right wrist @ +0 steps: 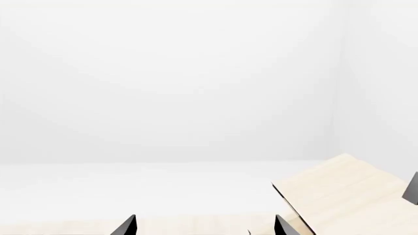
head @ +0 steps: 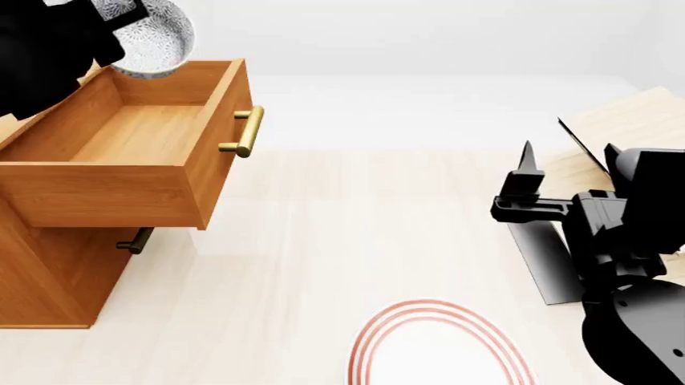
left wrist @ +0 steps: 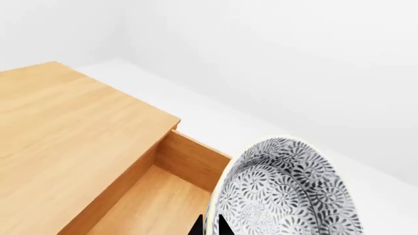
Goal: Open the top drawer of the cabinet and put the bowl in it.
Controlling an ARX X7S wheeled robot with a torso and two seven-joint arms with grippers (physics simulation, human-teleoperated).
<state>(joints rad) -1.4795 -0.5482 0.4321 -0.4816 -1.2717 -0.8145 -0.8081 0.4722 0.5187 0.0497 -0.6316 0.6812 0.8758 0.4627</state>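
No brand, label or writing can be read on anything in view. My left tool point(head: 102, 36) grips the bowl point(head: 150, 36) by its rim and holds it tilted in the air above the far end of the top drawer point(head: 128, 132), which stands pulled out of the cabinet point(head: 48, 277) with its brass handle point(head: 246, 132) showing. My right tool point(head: 527, 188) hangs open and empty, fingers apart, beside the pale shelf rack point(head: 626, 120). The red-ringed plate point(head: 434, 345) lies on the table.
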